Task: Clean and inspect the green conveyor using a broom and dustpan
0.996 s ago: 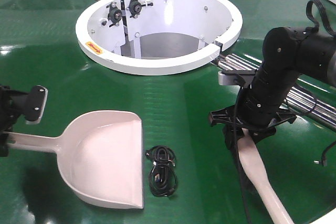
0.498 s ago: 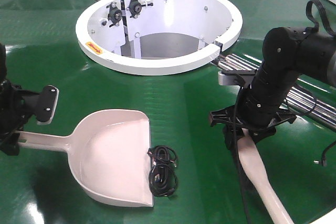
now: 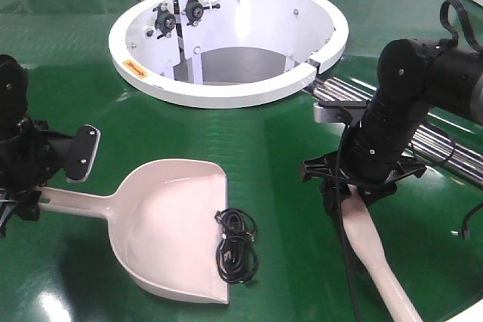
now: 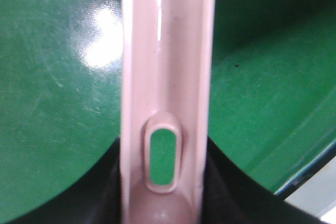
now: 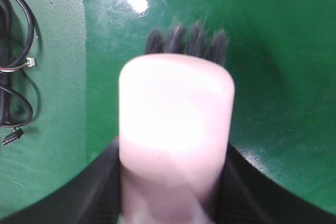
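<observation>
Left fingers: the left fingers (image 4: pixel 68 198) are closed snugly on the dustpan (image 3: pixel 166 224) handle, one dark finger on each side, just behind its hang hole.
Right fingers: the right fingers (image 5: pixel 79 192) are clamped on the wide head end of the broom (image 3: pixel 377 254). Its dark bristles point down at the belt just past the tips.
Broom handle: it trails from the right fingers toward the near edge, tapering as it goes, and runs out of view at the bottom.
Dustpan: it lies flat on the green belt (image 3: pixel 264 141). Its long axis runs from the left fingers across to the right, and its open mouth faces the broom.
Cable: a small coiled black cable (image 3: pixel 235 245) lies right at the mouth of the dustpan, touching its lip. I cannot tell whether any of it is over the edge.
Key relation: the cable lies to the left of the broom, between bristles and pan. It sits much closer to the pan, with a stretch of bare belt on the broom side. A sweep would likely go leftward, straight along the pan's axis, with the right arm working and the left bracing.
Surface: glossy and dark green, with bright glare patches. The wrist views show fine scratches and specks.
Further back: a white ring (image 3: pixel 226 96) with an open centre sits mid-belt. Chrome rollers (image 3: pixel 445 157) run behind the right arm. Nothing of the room beyond shows.
</observation>
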Robot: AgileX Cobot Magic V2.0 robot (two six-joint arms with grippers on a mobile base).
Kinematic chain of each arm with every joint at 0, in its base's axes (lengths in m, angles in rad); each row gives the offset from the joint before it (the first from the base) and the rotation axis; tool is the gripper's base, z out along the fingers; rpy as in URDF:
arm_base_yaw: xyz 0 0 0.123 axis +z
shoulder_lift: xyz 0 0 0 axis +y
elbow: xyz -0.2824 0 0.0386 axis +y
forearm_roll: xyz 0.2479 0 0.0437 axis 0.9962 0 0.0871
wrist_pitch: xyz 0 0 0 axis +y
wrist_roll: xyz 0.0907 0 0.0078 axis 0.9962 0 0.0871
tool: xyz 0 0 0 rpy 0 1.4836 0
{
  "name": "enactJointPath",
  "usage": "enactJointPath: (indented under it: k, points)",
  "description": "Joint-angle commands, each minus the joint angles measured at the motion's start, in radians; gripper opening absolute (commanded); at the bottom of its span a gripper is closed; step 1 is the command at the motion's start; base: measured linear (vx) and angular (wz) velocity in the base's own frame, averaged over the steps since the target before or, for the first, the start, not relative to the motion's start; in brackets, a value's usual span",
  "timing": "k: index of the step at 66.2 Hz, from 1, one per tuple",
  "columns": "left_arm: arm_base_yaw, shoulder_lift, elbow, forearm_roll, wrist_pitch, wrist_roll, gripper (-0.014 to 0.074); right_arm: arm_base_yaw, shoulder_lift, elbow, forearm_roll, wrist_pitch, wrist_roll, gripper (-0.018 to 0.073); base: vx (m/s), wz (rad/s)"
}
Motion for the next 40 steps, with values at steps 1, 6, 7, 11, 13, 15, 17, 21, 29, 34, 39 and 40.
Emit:
enactJointPath:
  k: [1, 6, 7, 11, 13, 15, 17, 21, 29, 34, 39, 40]
  points:
    - [-0.016, -0.034, -0.026, -0.009, 0.003, 0.007, -0.0025, -0.005, -0.053, -0.025, 0.009, 0.066, -0.009, -0.0010, 0.00, 0.00]
    - [-0.016, -0.034, -0.026, -0.010, 0.004, 0.007, -0.0025, -0.005, -0.053, -0.025, 0.009, 0.066, -0.009, -0.0010, 0.00, 0.00]
    - [-0.016, -0.034, -0.026, -0.011, 0.004, 0.007, -0.0025, -0.005, -0.053, -0.025, 0.009, 0.066, -0.009, -0.0010, 0.00, 0.00]
    - [-0.016, -0.034, -0.026, -0.015, 0.004, 0.007, -0.0025, -0.005, -0.053, -0.025, 0.009, 0.066, -0.009, -0.0010, 0.00, 0.00]
    - [-0.016, -0.034, -0.026, -0.018, 0.004, 0.007, -0.0025, -0.005, -0.053, -0.025, 0.009, 0.066, -0.009, -0.0010, 0.00, 0.00]
    - [-0.016, -0.034, -0.026, -0.023, 0.004, 0.007, -0.0025, -0.005, -0.053, -0.025, 0.009, 0.066, -0.009, -0.0010, 0.00, 0.00]
    - [-0.016, -0.034, -0.026, -0.029, 0.004, 0.007, -0.0025, -0.005, -0.053, -0.025, 0.009, 0.066, -0.009, -0.0010, 0.00, 0.00]
    - [-0.016, -0.035, -0.026, -0.040, 0.005, 0.007, -0.0025, -0.005, -0.053, -0.025, 0.009, 0.065, -0.009, -0.0010, 0.00, 0.00]
    - [-0.016, -0.036, -0.026, -0.036, 0.009, 0.007, -0.0025, -0.005, -0.053, -0.025, 0.009, 0.066, -0.009, -0.0010, 0.00, 0.00]
    - [-0.016, -0.036, -0.026, -0.035, 0.009, 0.007, -0.0025, -0.005, -0.053, -0.025, 0.009, 0.066, -0.009, -0.0010, 0.00, 0.00]
    - [-0.016, -0.036, -0.026, -0.035, 0.009, 0.007, -0.0025, -0.005, -0.053, -0.025, 0.009, 0.066, -0.009, -0.0010, 0.00, 0.00]
    - [-0.016, -0.036, -0.026, -0.035, 0.009, 0.007, -0.0025, -0.005, -0.053, -0.025, 0.009, 0.066, -0.009, -0.0010, 0.00, 0.00]
